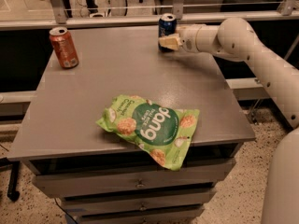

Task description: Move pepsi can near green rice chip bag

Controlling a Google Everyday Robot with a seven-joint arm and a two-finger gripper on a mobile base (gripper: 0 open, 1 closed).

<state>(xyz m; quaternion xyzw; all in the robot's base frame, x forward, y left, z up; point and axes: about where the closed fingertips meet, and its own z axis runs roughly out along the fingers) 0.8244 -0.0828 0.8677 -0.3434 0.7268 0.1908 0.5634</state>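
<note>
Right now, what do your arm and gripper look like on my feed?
The arm is smooth and off-white: rounded tubular segments, a bulbous joint, small dark dots along one link, no cables showing. The pale cream gripper is by the dark blue pepsi can at the grey table's far edge.
</note>
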